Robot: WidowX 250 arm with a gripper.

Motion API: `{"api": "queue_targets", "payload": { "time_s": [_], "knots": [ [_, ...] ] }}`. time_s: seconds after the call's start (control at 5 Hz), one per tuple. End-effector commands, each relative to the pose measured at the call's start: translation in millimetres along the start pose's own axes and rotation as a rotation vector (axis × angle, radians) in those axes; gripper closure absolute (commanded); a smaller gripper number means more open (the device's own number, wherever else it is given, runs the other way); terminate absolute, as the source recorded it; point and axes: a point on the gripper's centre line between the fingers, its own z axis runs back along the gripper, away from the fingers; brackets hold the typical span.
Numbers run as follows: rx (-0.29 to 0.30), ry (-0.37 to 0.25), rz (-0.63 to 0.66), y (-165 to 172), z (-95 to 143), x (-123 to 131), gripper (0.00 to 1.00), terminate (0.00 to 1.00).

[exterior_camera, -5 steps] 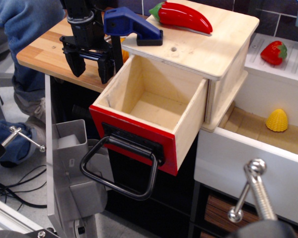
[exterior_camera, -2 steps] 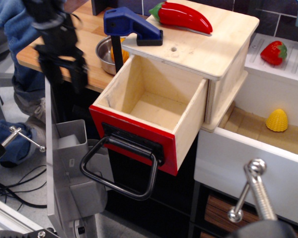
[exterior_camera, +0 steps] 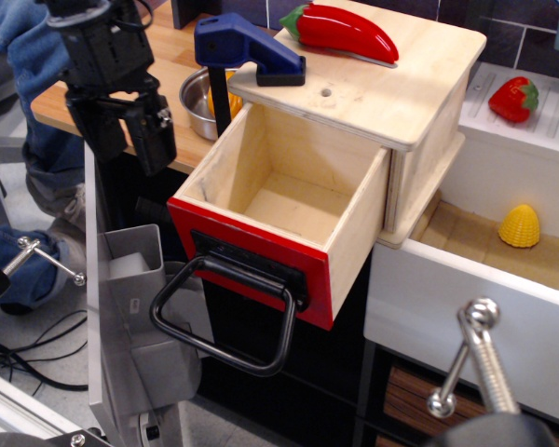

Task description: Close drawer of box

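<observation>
Since a second ago the black robot hand (exterior_camera: 130, 144) has swung away from the drawer's left rear corner to the far left, uncovering a small steel bowl (exterior_camera: 197, 101) on the wooden worktop (exterior_camera: 93, 93); since the last frame it has shifted slightly right and hangs over the worktop's front edge, well apart from the drawer. Its two dark fingers (exterior_camera: 158, 140) point downward with a gap between them, spread and holding nothing.

The light plywood drawer with a glossy red front panel (exterior_camera: 270, 228) stands pulled far out of the pale plywood box with a broad overhanging top (exterior_camera: 391, 102), unchanged in position. Its inside is bare. A large black loop handle (exterior_camera: 225, 321) on a black plate hangs from the red front, tilting down and forward.

On the box top lie a red toy chilli pepper with a green stem (exterior_camera: 340, 30) and the jaw of a blue clamp (exterior_camera: 247, 47), whose black bar runs down beside the drawer's left rear corner. A small round hole (exterior_camera: 327, 93) sits in the top between them.

To the right, a white cabinet drawer (exterior_camera: 466, 307) stands open with a yellow toy corn piece (exterior_camera: 520, 226) inside, and a red toy strawberry (exterior_camera: 513, 99) rests on the white surface behind it.
</observation>
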Motion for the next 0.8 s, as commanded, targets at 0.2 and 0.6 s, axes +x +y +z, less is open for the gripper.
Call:
{"api": "queue_targets", "payload": {
  "time_s": [0.2,0.6],
  "knots": [
    [-0.012,-0.027,-0.050,-43,46,-29,0.00,0.00],
    [-0.050,-0.080,0.105,-78,5,-38,0.00,0.00]
  ]
}}
